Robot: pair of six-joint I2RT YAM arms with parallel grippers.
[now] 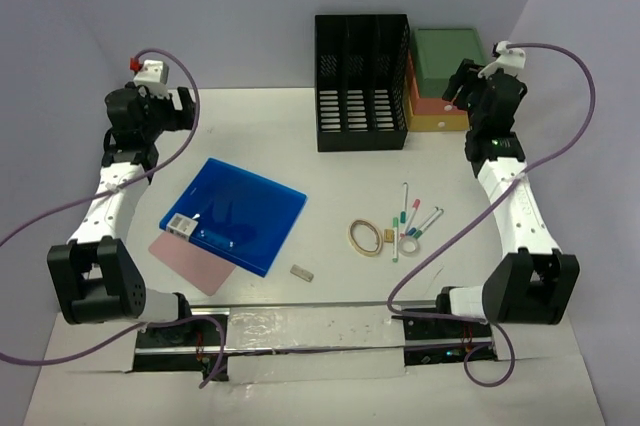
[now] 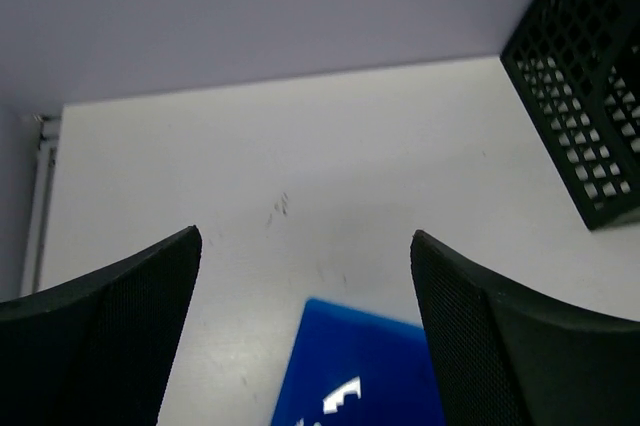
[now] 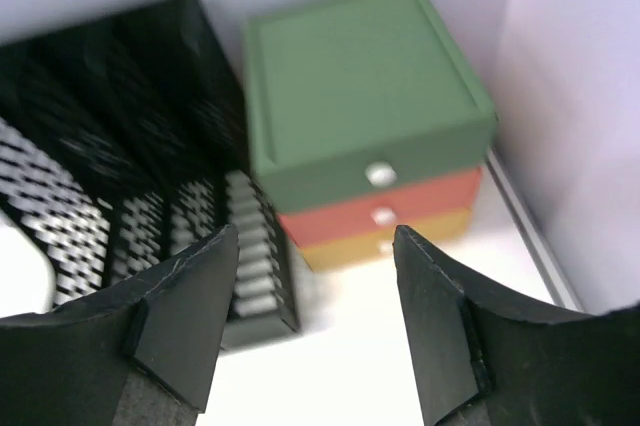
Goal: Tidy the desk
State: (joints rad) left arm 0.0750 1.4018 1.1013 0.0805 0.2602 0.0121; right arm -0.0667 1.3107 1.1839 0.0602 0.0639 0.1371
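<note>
Lilac walls close in the white desk, which fills the top view w/ a rail along its 6 o'clock edge. Rack sits at 12, drawers touching it at 1, both against the back wall. Folder lies at 9 over a pink sheet; pens, a band and a small block are scattered approx 4 to 6. Left gripper hangs at 10 above bare desk just beyond the folder's far corner, jaws wide, nothing in them. Right gripper hangs at 2, facing the drawers, jaws fairly wide, also empty. Main risks, as a guess: the right arm has the wall at 3 and the rack at 12 close by, so a swing could clip either; dragging the folder could pull the sheet along w/ it; small bits near 6 could get nudged into the rail. Best free room is mid-desk, btw folder and rack, and the 10 to 11 corner.
</note>
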